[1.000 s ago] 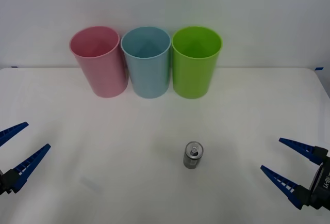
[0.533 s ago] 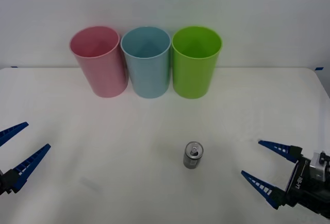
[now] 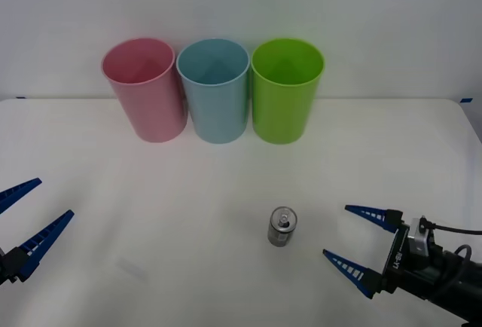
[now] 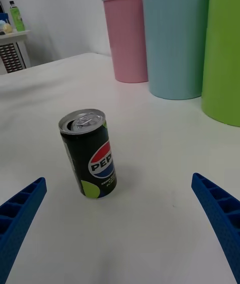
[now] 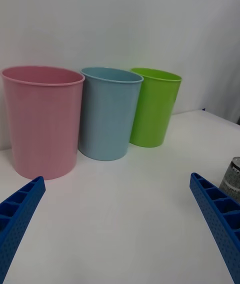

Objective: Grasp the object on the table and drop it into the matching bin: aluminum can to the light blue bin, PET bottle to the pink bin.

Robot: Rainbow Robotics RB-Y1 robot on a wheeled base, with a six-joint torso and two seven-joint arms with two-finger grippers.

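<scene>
The aluminum can [image 3: 282, 227] stands upright on the white table [image 3: 151, 191], its long axis vertical and its silver top with the pull tab facing up. In the right wrist view it is a small black Pepsi can [image 4: 90, 153] with the logo turned toward that camera. It sits toward the near middle of the table, well apart from the three bins lined up at the far edge: the pink bin [image 3: 145, 90] on the left, the light blue bin [image 3: 215, 90] in the middle, and a lime green bin [image 3: 286, 90] on the right, each standing upright with its rim just beside its neighbour's.

The right gripper [image 3: 360, 241] hovers low over the table just to the right of the can, its blue ribbed fingers spread wide and pointing toward it, holding nothing. The left gripper [image 3: 26, 212] waits at the table's near left edge, fingers also spread wide and empty, well away from the can.
</scene>
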